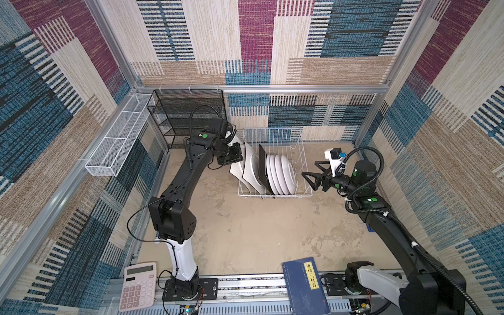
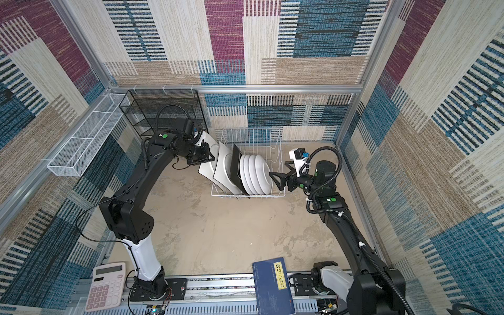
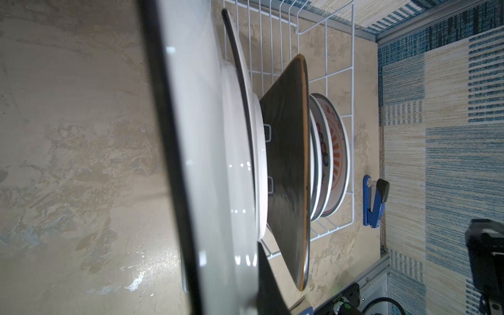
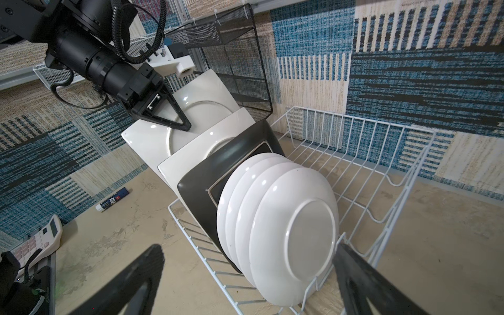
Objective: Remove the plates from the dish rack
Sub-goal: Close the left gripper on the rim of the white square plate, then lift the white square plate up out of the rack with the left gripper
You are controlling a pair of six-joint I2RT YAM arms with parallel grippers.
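The white wire dish rack stands at the back of the table. My left gripper is shut on the rim of a large white square plate, which tilts at the rack's left end. Beside it stand a second white square plate, a black square plate and several round white plates. My right gripper is open at the rack's right end, holding nothing.
A black mesh shelf and a long white mesh trough stand at the back left. A pink calculator and a blue book lie at the front edge. A blue stapler lies right of the rack.
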